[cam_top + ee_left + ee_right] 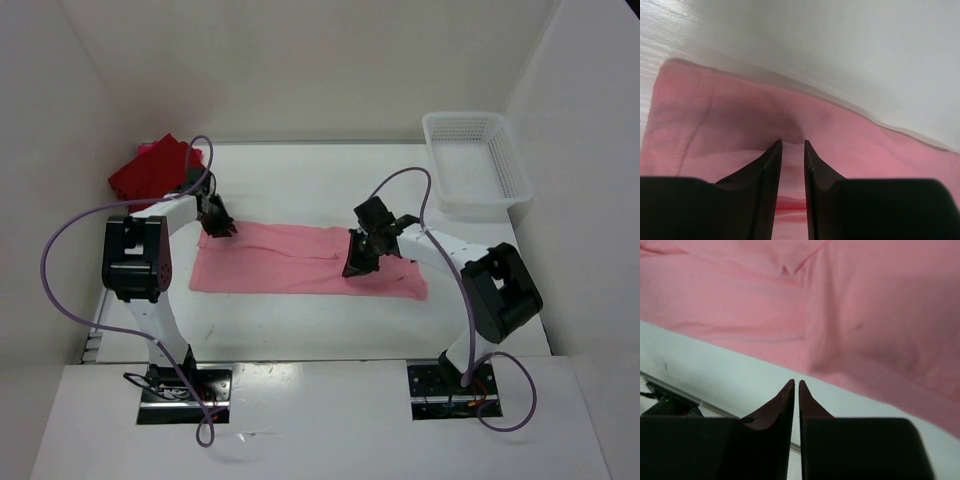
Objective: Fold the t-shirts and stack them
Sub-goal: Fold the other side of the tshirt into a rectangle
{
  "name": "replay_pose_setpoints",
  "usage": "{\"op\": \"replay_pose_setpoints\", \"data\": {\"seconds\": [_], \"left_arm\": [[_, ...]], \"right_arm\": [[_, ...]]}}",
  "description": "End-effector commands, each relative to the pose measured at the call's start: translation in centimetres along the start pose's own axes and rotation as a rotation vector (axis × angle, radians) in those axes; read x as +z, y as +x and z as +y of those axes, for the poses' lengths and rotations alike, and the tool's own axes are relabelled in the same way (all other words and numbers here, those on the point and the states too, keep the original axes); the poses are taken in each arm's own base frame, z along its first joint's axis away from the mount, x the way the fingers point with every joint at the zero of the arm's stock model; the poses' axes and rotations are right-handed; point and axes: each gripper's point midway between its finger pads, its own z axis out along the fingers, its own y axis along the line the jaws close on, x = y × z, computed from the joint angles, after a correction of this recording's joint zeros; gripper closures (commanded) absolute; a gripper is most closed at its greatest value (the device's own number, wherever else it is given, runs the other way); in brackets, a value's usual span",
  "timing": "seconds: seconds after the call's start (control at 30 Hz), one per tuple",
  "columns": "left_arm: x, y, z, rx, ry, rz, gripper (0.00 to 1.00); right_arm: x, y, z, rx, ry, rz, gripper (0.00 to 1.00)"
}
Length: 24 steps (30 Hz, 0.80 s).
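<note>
The red shirts (150, 172) sit half hidden behind the left arm (135, 255) at the counter's (300, 325) far-left corner, while the light pink shirt (290, 262) lies flat mid-counter, the left tool (792, 142) slightly open by its far edge, the right tool (796, 382) closed and empty by its near edge.

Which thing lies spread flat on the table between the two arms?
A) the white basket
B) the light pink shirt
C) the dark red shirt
B: the light pink shirt lies flat in the middle, while the dark red shirt is bunched at the far left and the white basket stands at the far right.
</note>
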Motion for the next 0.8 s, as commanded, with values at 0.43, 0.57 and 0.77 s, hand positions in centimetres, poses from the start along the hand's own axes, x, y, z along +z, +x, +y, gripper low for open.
{"op": "replay_pose_setpoints", "data": {"seconds": [0.43,0.57,0.77], "left_arm": [[-3.5,-2.2,-4.7,0.020,0.146,-0.067,0.68],[-3.0,-0.9,-4.5,0.034,0.148,-0.041,0.66],[-0.8,-0.5,-1.4,-0.009,0.069,-0.016,0.65]], "right_arm": [[-1.8,-3.5,-2.4,0.088,0.087,-0.171,0.90],[-2.2,-3.3,-5.7,0.282,0.122,-0.250,0.99],[-4.9,-3.6,-12.1,0.559,0.145,-0.391,0.98]]}}
